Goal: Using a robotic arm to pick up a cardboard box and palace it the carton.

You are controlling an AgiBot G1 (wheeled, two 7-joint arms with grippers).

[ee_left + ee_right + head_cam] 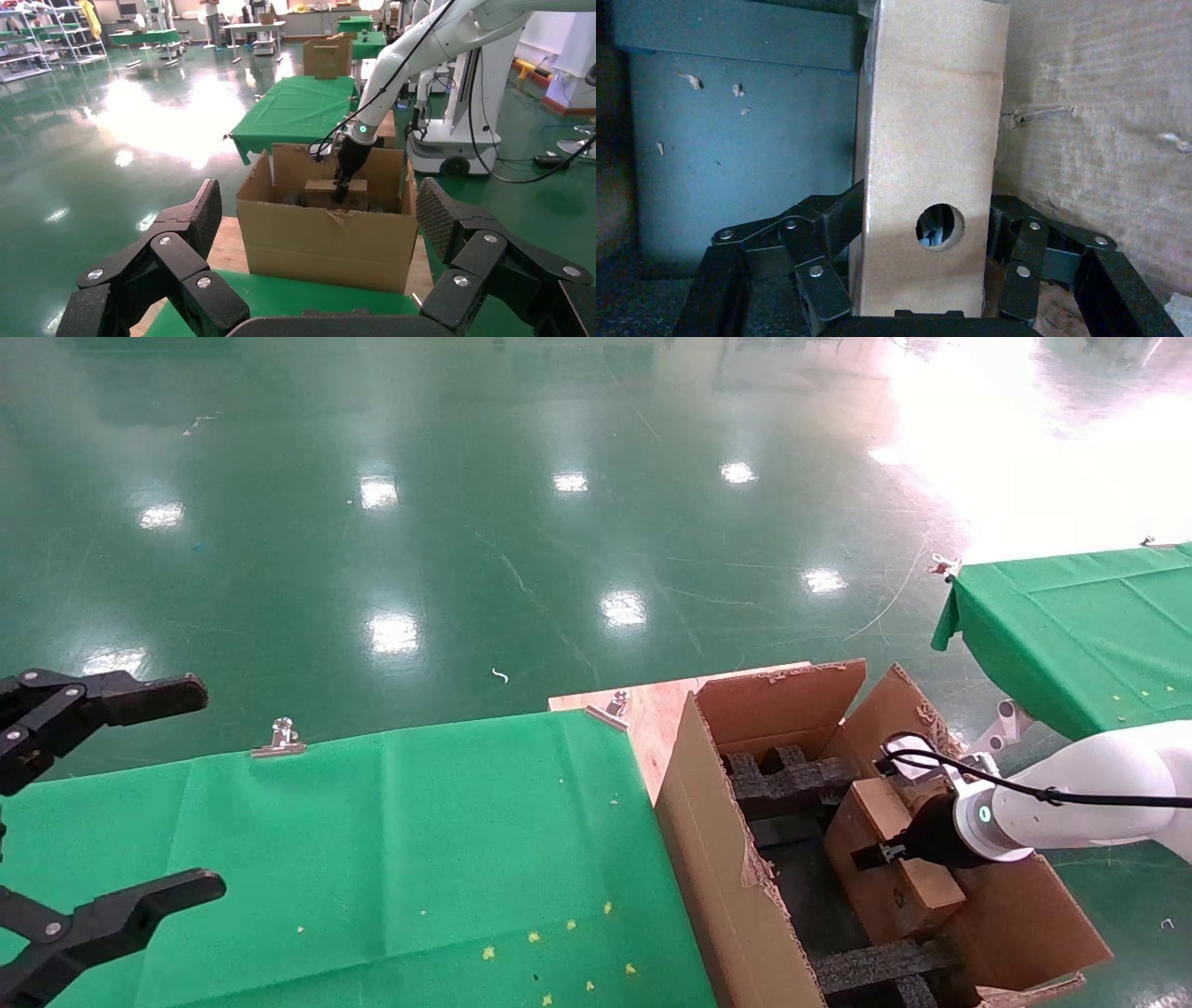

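- Left hand: black, ribbed pads, fingers spread wide apart, nothing between them. It hangs over the near-left edge of the worktop, which is covered in smooth green cloth with faint creases.
- Silver bulldog clip pins the cloth at the far edge, beyond the left hand.
- Bare plywood corner shows past the cloth, between it and the carton.
- Carton: large brown corrugated box with tall flaps up and torn, ragged edges; it sits well to the right of the left hand. Black foam blocks, coarse and notched, lie inside.
- Cardboard box: flat, smooth brown slab with a round punched hole in its face, standing on edge inside the carton, close to the carton's right wall.
- Right hand, on the robotic arm (white, glowing green ring, black cable): reaches into the carton, black fingers clamped on the cardboard box, one on each broad face.
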